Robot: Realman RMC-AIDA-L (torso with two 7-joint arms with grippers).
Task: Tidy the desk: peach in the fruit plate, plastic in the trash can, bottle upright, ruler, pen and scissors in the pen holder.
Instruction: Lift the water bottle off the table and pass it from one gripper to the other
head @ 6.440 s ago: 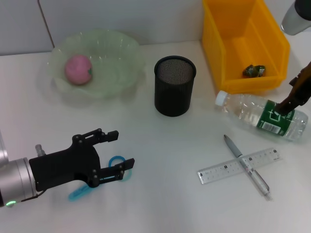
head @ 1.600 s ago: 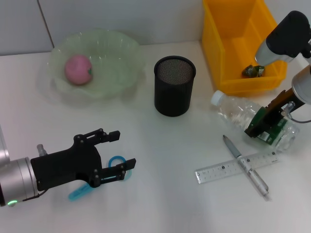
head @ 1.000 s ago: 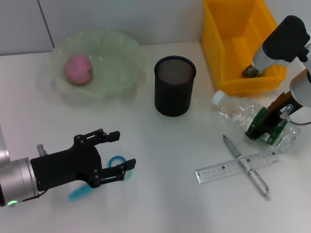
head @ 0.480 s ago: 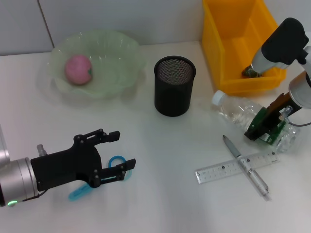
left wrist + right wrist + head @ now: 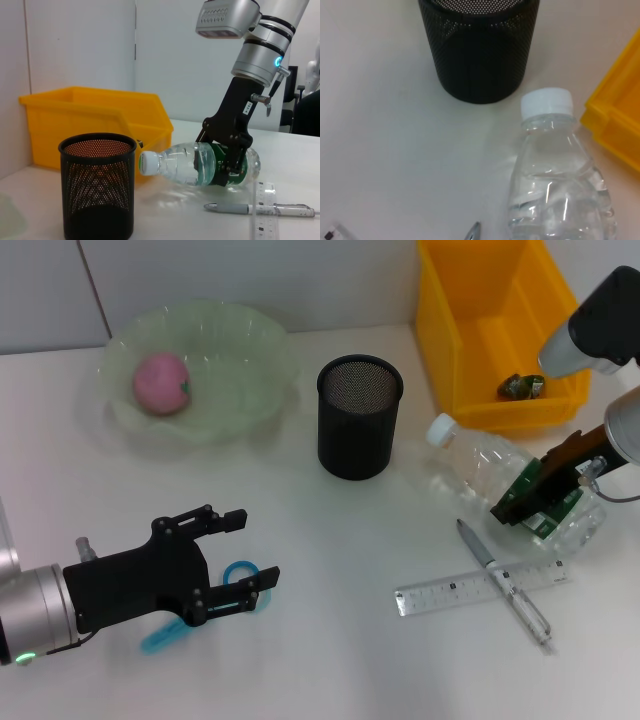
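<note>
Tilting upward now, the bottle [image 5: 500, 485] is lifting its capped end off the table [image 5: 330, 640] as the right gripper [image 5: 537, 502] is clamping its green label, beside the yellow bin [image 5: 495, 330]. Left gripper [image 5: 225, 560] is hovering spread over the blue scissors [image 5: 200, 615].

Count on the desk:
- 1 clear water bottle [image 5: 505, 483], green label
- 1 black mesh pen holder [image 5: 360, 417]
- 1 yellow bin [image 5: 497, 330], 1 small crumpled dark scrap [image 5: 523, 386] inside it
- 1 pale green fruit plate [image 5: 198, 370], 1 pink peach [image 5: 161, 383] in it
- 1 clear ruler [image 5: 482, 587]
- 1 silver pen [image 5: 504, 585]
- 1 pair blue-handled scissors [image 5: 232, 578], partly hidden
- 2 grippers: left gripper [image 5: 238, 554], right gripper [image 5: 535, 498]
</note>
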